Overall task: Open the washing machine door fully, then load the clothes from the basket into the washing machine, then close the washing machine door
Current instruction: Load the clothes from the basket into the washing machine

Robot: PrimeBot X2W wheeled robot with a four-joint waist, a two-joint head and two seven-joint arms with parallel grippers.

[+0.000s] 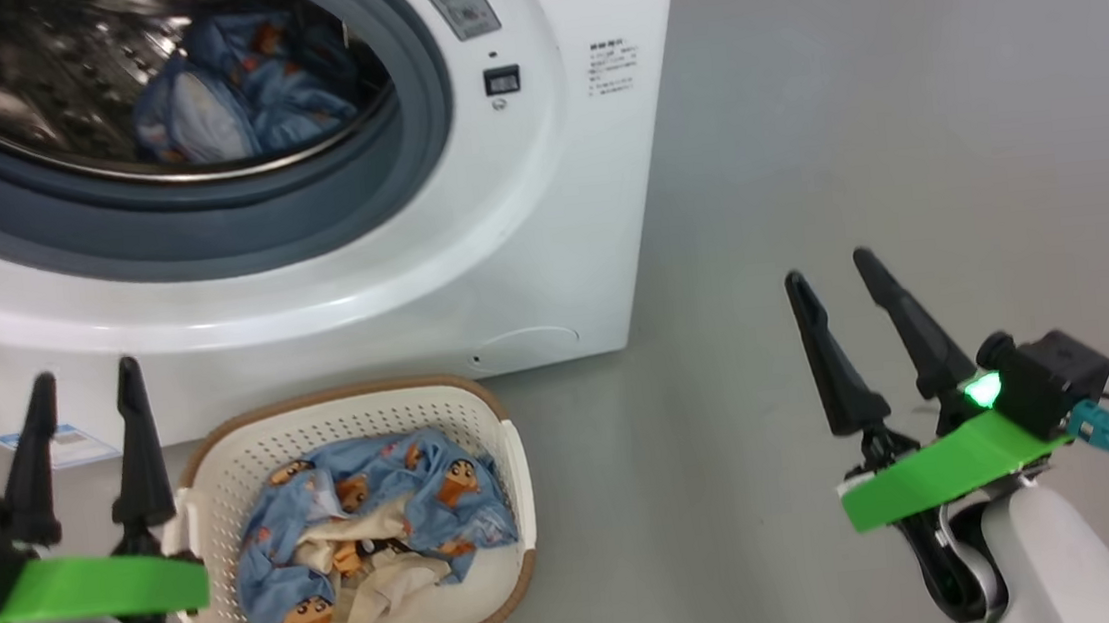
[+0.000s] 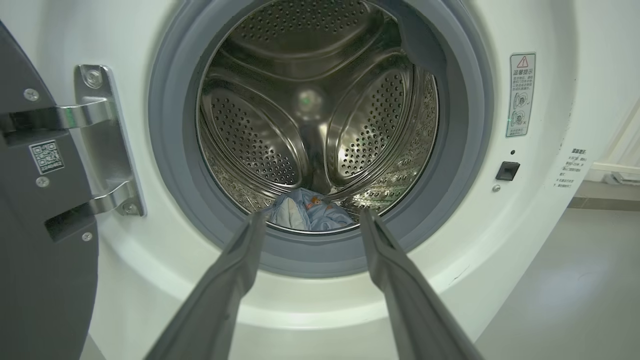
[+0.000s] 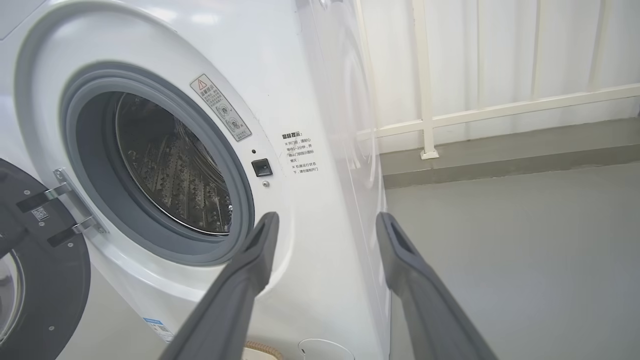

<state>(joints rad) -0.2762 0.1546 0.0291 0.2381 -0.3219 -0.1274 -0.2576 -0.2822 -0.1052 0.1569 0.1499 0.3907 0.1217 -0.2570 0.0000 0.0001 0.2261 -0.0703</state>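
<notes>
Both your grippers are spread wide and empty. In the head view the left gripper is at 8 o'clock and the right gripper at 4 o'clock, well apart from the load. The clothes lie heaped in the basket at 7 o'clock, just in front of the washer. One blue bundle sits low in the drum at 11 o'clock. The door is swung open, at 9 o'clock in the left wrist view.

Watch for these:

- **Snagging the basket.** It looks light and is perforated, so a deep pinch could hook a fingertip in its wall or rim and lift or drag the whole thing.
- **A partial grab.** Pinch too shallow and you likely take only the blue cloth, leaving the cream piece behind.
- **Cloth in the seal.** A trailing fold may drape over the gasket at the drum's 6 o'clock lip. Shut the door on that and it probably won't latch.
- **Bumping the door.** Your left arm works close beside the open door, so a wide swing could knock it part-way shut.
- **Closing too soon.** Don't close until the basket shows bare.
</notes>
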